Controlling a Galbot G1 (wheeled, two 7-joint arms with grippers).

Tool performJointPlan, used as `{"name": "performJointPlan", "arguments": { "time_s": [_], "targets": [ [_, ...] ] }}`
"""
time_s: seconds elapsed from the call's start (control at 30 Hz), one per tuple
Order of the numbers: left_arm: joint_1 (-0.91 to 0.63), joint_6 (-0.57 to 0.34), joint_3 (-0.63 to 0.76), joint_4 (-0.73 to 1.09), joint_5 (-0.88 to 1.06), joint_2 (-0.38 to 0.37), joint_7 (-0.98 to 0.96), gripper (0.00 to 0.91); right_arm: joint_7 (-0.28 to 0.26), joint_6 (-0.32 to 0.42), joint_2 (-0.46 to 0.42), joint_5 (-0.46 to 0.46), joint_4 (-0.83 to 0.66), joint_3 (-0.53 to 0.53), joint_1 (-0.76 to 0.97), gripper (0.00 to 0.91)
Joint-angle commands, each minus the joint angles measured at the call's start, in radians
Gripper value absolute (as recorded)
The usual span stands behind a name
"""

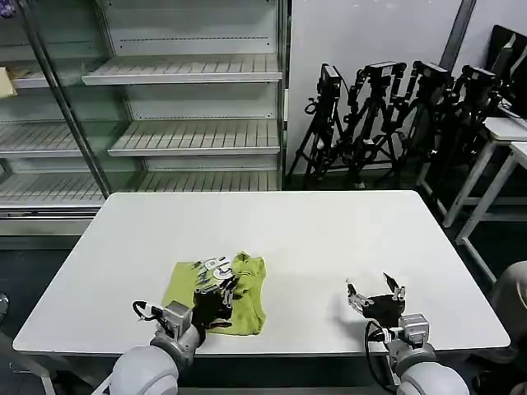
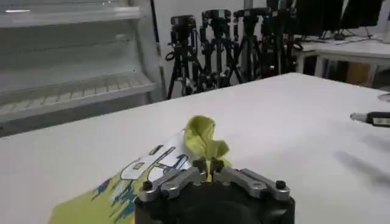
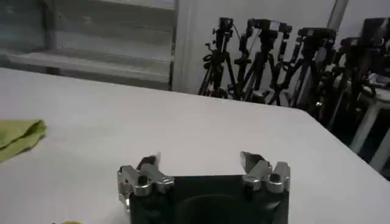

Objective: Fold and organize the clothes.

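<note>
Left gripper pinching up a fold of the T-shirt while the right waits apart.

Head view: the lime-green T-shirt point(image 1: 222, 295), printed in white and blue, lies mostly flat on the white table point(image 1: 329, 239) near its front edge, left of centre; the left gripper point(image 1: 216, 290) sits on it, and the right gripper point(image 1: 376, 291) rests well apart to the right, fingers spread. Left wrist view: the left gripper point(image 2: 208, 171) is clamped on a raised ridge of T-shirt point(image 2: 204, 141); I judge the fold should be carried low and evenly so the thin fabric lays flat instead of bunching. Right wrist view: the right gripper point(image 3: 204, 169) holds nothing, with a T-shirt point(image 3: 20, 135) edge off to one side.
</note>
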Motion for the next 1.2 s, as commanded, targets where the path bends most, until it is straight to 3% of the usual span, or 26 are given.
{"name": "performJointPlan", "arguments": {
  "time_s": [0.03, 0.13, 0.17, 0.2, 0.57, 0.73, 0.97, 1.2],
  "targets": [
    [-0.03, 0.006, 0.029, 0.037, -0.014, -0.018, -0.018, 0.01, 0.0, 0.0, 0.0, 0.0, -0.001, -0.004, 0.0, 0.907],
    [-0.031, 0.006, 0.029, 0.039, -0.019, -0.019, -0.026, 0.01, 0.0, 0.0, -0.001, 0.0, -0.001, -0.006, 0.002, 0.907],
    [-0.032, 0.006, 0.032, 0.041, -0.02, -0.021, -0.033, 0.554, 0.0, 0.0, -0.002, 0.001, -0.002, -0.007, 0.004, 0.907],
    [-0.033, 0.005, 0.034, 0.041, -0.023, -0.024, -0.036, 0.907, 0.0, 0.0, -0.002, 0.001, -0.002, -0.008, 0.005, 0.907],
    [-0.056, -0.102, 0.036, -0.004, -0.125, -0.058, -0.025, 0.907, -0.001, 0.0, -0.006, 0.002, -0.003, -0.008, 0.005, 0.907],
    [-0.038, -0.111, -0.036, -0.023, -0.115, -0.048, -0.022, 0.907, -0.001, 0.001, -0.004, 0.002, -0.006, -0.011, 0.011, 0.907],
    [0.131, -0.137, -0.218, 0.007, 0.084, -0.006, -0.041, 0.907, -0.004, 0.012, -0.004, 0.012, -0.009, -0.005, 0.022, 0.907],
    [0.235, -0.083, -0.253, 0.036, 0.012, -0.079, -0.207, 0.907, -0.006, 0.02, -0.01, 0.012, -0.017, -0.015, 0.037, 0.907]
  ]
}}
